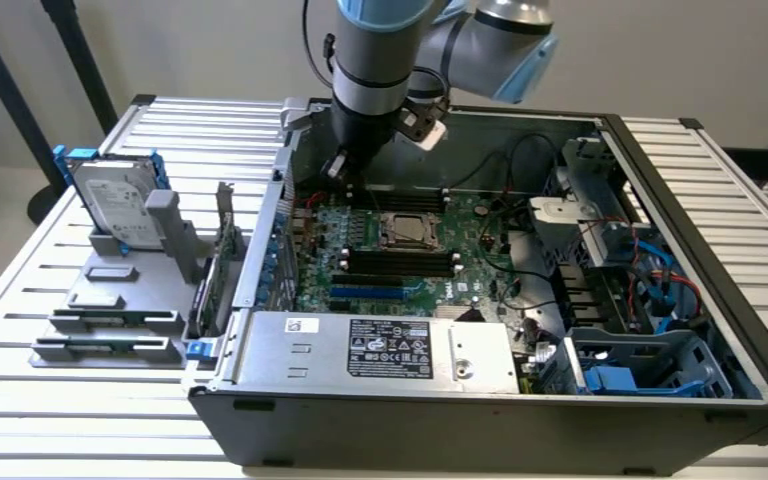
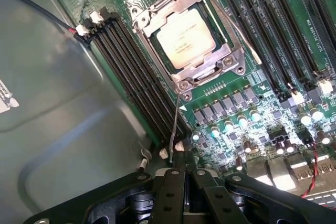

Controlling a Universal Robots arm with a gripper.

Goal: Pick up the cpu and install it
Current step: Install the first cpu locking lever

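Observation:
The cpu (image 2: 186,38) is a small silver-grey square lying flat in its socket on the green motherboard (image 2: 262,103), with the metal retention frame (image 2: 231,59) closed around it. In the exterior view the cpu (image 1: 404,230) sits mid-board inside the open computer case (image 1: 491,430). My gripper (image 1: 341,170) hangs low over the board's far corner toward the exterior view's left, a short way from the socket. In the wrist view the gripper (image 2: 184,167) is shut. The thin wire socket lever (image 2: 175,124) runs from the frame to just in front of the fingertips; I cannot tell whether they touch it.
Long black memory slots (image 2: 136,72) flank the socket on both sides. A silver hard drive (image 1: 115,205) in a blue bracket stands on a grey holder outside the case. The power supply (image 1: 371,350) lines the case's near wall, and cables and a blue drive cage (image 1: 638,370) crowd the exterior view's right.

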